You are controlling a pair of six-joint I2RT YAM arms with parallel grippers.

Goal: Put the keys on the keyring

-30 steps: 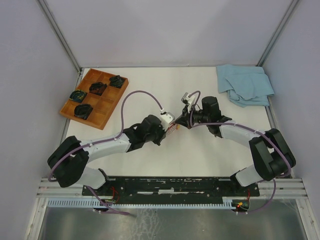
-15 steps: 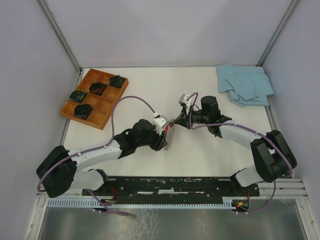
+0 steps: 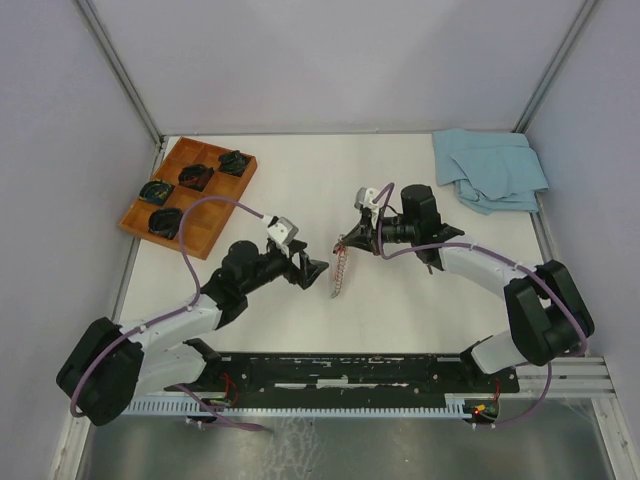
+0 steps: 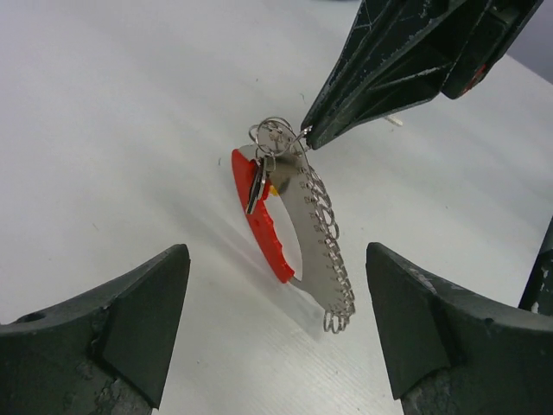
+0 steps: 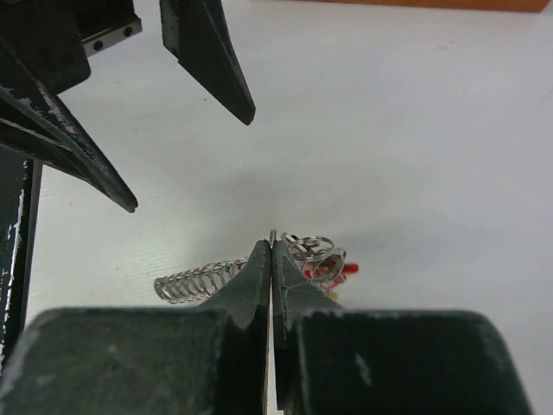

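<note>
- Your left claw (image 3: 308, 268) is spread wide and holds nothing. It sits to the near-left of the keyring (image 4: 275, 134), apart from it, with its open gap facing the ring.
- Between that claw and the keyring, the silver chain (image 4: 328, 251) and the red strap (image 4: 263, 229) trail from the ring over the worktop (image 4: 104, 104). The bundle's long axis therefore runs near to far, across the left claw's line of approach, with the loose chain end nearest.
- The keys (image 4: 257, 183) hang just on the near side of the keyring, against the top of the strap. They look threaded on already, though the overlap is too tight to be sure.
- On the keyring's far-right side, your right claw (image 4: 313, 137) is pressed together, its tips pinching the ring's wire. This is the only arm in contact.
- If you bring the left claw in, it probably meets the chain side-on. To pinch across the bundle, you would likely not need to turn the wrist much.
</note>
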